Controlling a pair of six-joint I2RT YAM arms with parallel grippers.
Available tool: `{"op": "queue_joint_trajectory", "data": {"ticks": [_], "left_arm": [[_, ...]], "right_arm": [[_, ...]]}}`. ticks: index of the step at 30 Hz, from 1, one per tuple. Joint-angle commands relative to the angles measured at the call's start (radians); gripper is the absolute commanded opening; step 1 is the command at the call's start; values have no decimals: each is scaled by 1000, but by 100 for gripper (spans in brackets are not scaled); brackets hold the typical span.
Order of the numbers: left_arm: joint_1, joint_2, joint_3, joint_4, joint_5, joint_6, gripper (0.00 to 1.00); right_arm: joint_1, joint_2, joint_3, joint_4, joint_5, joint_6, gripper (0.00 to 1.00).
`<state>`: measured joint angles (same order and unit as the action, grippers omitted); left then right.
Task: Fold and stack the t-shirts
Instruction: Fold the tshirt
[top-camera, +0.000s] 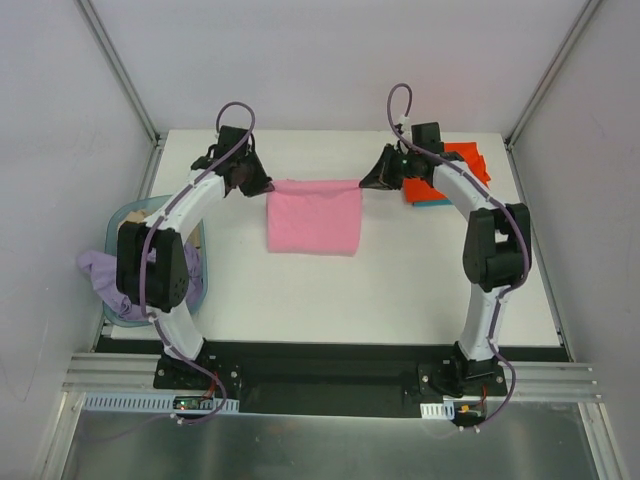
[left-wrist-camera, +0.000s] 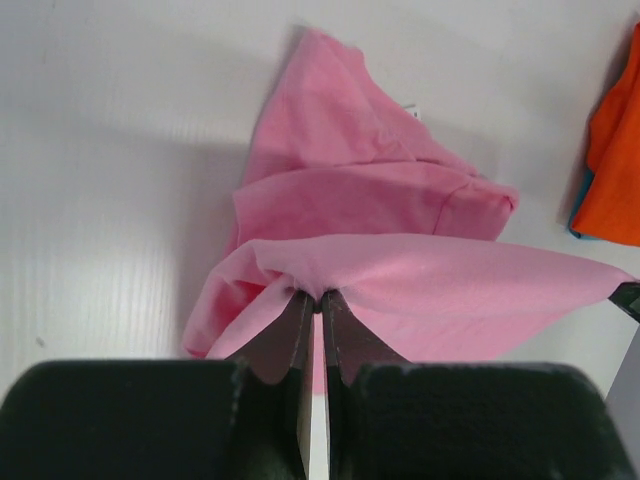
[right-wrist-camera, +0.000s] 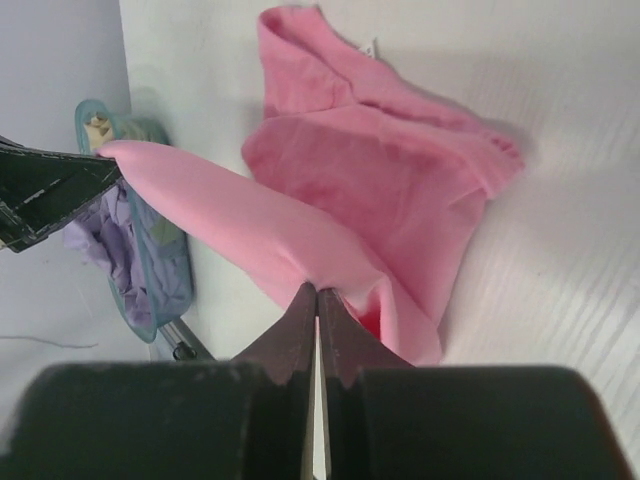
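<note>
Lavender shirt (top-camera: 100, 272) seemingly spilling from blue basket (top-camera: 108, 240), pink shirt (top-camera: 314, 220) held

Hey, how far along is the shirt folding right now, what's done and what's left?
Done: the orange-red shirt lies on the teal shirt at the far right, apparently folded. In hand: the left hand and right hand each pinch the pink shirt at its far edge, mid-fold. Left: the lavender shirt hangs out of the basket, unfolded, and a beige one is in it.

5 t-shirts (top-camera: 313, 217), 1 basket (top-camera: 128, 210)
</note>
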<state>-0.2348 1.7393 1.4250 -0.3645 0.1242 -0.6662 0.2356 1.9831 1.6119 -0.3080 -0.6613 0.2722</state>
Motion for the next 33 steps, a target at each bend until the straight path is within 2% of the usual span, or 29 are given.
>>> {"op": "queue_joint_trajectory", "data": {"ticks": [1,5,9,12,14,16,17,19,20,22,25,26,29,33], "left_arm": [[23,130,152,18,46,66,0],[31,262,265,16,78,86,0],[54,382,347,16,126,77,0],[65,433,394,18,164,85,0],[66,453,434,16,179,97,15],[66,479,460,16,198,109,35],[66,485,475,16,212,112,54],[66,480,480,15,256,116,67],[66,473,473,15,268,114,75],[65,441,457,16,294,116,79],[60,378,404,16,345,103,98],[57,361,366,18,353,102,98],[26,287,287,21,333,94,99],[0,258,241,24,318,74,99]], "right_arm": [[-28,89,109,23,9,-2,1],[-38,178,204,7,55,-24,1],[-38,327,359,-68,71,-44,5],[-41,368,411,-103,80,-44,8],[-39,365,408,-102,113,-53,11],[-39,359,411,-103,133,-60,22],[-39,353,414,-108,149,-64,33],[-39,346,425,-126,155,-71,55],[-39,333,428,-135,154,-80,70],[-38,310,427,-166,152,-91,75],[-19,237,392,-213,169,-140,90],[-13,183,366,-218,180,-154,93],[28,74,263,-212,219,-203,93],[65,19,180,-189,155,-215,93]]}}
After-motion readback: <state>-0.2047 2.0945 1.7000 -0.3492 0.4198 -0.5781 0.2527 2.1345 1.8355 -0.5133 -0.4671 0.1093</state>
